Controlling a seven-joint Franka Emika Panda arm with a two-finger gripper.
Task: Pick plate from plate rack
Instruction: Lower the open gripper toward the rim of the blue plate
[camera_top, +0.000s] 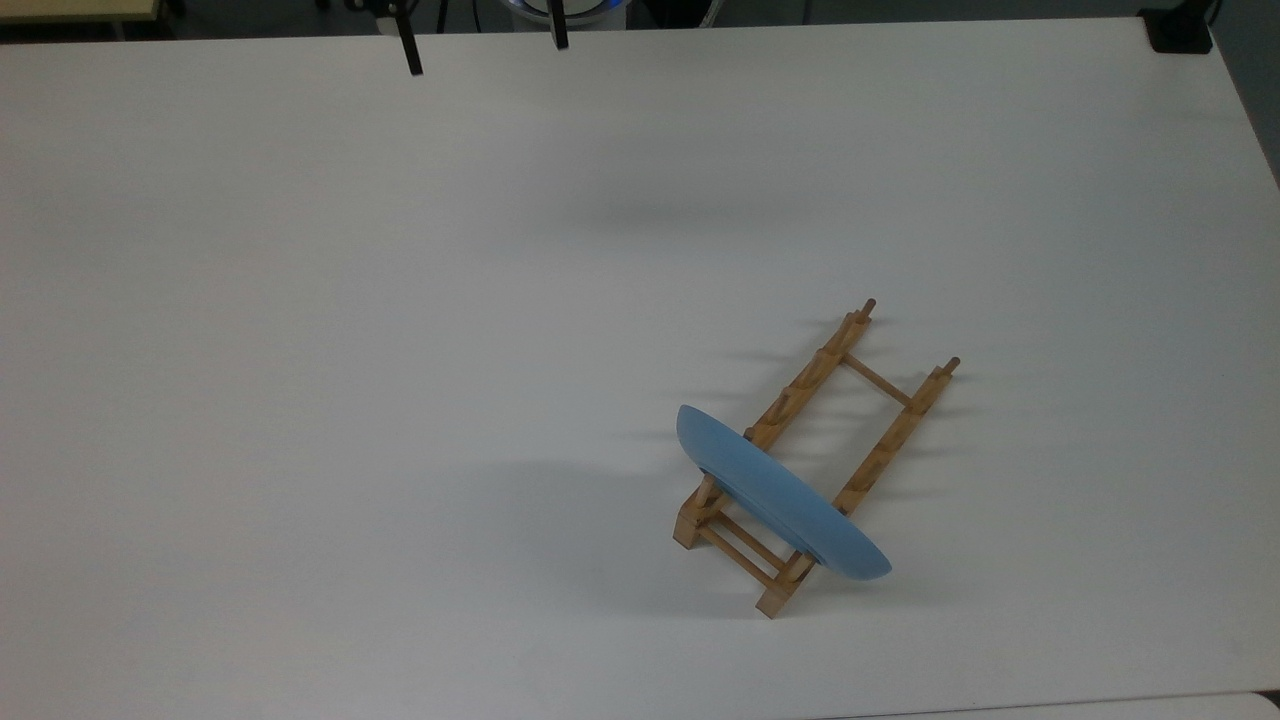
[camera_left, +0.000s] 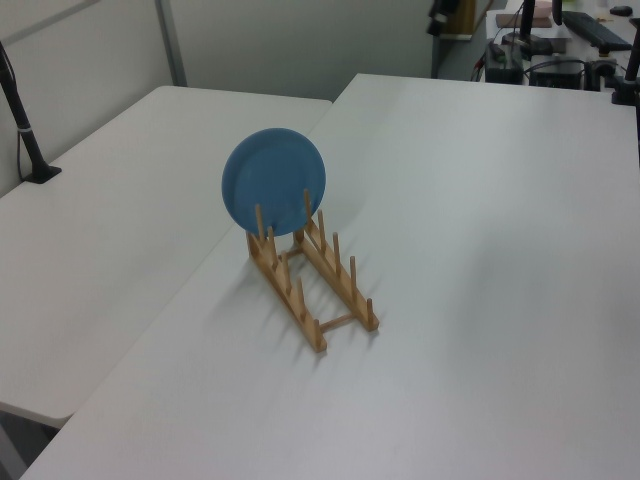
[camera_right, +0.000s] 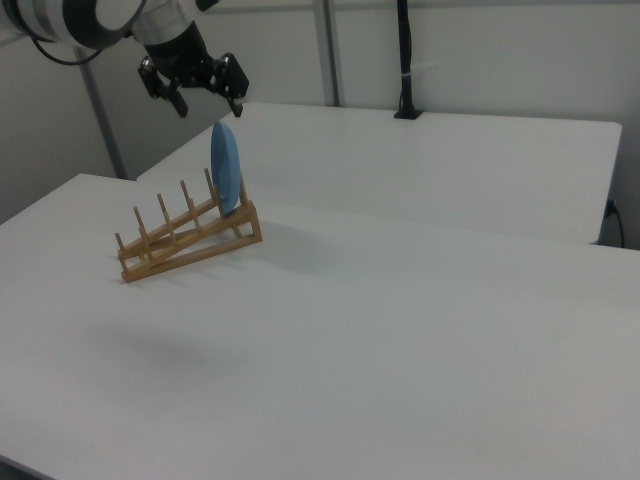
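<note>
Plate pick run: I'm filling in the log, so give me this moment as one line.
phase: approach | gripper: open, empty, above table, far from rack | plate: upright in end slot of plate rack | contact: none

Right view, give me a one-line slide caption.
Open gripper hangs above the blue plate standing on edge in the wooden plate rack.

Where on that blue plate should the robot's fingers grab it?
Probably the top rim of the plate, coming down from above. It stands on edge in the end slot of the plate rack, its upper edge clear of the pegs.
</note>
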